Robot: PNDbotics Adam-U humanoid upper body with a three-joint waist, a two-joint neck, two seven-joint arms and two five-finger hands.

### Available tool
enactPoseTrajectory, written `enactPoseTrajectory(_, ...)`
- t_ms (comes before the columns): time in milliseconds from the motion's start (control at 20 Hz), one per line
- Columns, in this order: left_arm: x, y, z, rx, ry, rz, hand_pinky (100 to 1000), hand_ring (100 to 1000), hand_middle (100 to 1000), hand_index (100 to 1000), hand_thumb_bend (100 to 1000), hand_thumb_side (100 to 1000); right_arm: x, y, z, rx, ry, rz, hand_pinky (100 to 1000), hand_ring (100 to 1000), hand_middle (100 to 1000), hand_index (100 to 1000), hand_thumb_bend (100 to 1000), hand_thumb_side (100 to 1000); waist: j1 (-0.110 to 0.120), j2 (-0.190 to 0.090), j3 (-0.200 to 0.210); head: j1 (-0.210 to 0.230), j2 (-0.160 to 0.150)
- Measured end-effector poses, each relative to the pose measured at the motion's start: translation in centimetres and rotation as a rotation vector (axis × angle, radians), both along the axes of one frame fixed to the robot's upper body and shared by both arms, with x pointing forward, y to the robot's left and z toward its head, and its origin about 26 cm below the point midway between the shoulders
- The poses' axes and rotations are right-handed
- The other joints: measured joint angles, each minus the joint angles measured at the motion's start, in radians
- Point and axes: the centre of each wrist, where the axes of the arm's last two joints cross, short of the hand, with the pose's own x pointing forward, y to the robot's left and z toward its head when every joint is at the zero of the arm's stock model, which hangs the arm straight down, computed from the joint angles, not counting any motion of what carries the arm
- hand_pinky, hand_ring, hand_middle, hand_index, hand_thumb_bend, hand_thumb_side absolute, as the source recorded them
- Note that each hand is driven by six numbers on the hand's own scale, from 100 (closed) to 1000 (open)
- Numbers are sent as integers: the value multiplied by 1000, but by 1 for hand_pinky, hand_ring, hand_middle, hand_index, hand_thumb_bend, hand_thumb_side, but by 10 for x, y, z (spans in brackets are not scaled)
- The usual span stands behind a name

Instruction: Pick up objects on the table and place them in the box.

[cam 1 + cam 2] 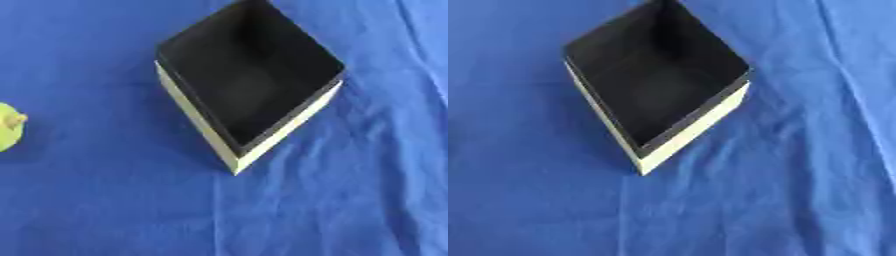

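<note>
Looking down on a crinkled blue cloth-covered table (105,210), with neither hand anywhere in either eye view, so no telling whether fingers are spread, narrowed or holding anything. Sitting upper-middle: an open, black-lined rectangular box with pale cream outer walls (284,127), turned corner-on like a diamond, near corner pointing down toward the robot. Looks empty inside, nothing but dark floor showing.

Peeking in at the far left edge of the left eye view only: a small rounded yellow-green object with a tan stub on top (9,127), cut off by the frame, possibly a toy fruit, hard to say more. Lies well apart from the box, off to its left and a little nearer the robot. No clear long axis on what shows, just a roundish lump.

Judging from that layout, a job for the left hand, being on the object's side; then a carry rightward and slightly away, clearing the box's left cream wall before letting go.

Plenty of bare cloth between object and box, nothing in the path. Soft wrinkles to the right, well away from the route. Nothing placed yet, by the look of it.
</note>
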Motion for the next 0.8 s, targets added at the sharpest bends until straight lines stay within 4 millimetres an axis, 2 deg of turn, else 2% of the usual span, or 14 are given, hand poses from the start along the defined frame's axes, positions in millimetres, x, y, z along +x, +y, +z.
enactPoseTrajectory(450, -1, 1, -1, 0, 6, 2, 538, 706, 688, 819, 352, 636, -3, 2, 2, 17, -15, 8, 776, 715, 751, 759, 100, 100, 0, 0, 3, 10, 8)
enactPoseTrajectory(800, -1, 1, -1, 1, 5, 3, 537, 706, 688, 819, 352, 635, -4, 2, 2, 22, -16, 7, 776, 715, 749, 759, 100, 100, 0, 0, 5, 59, 8)
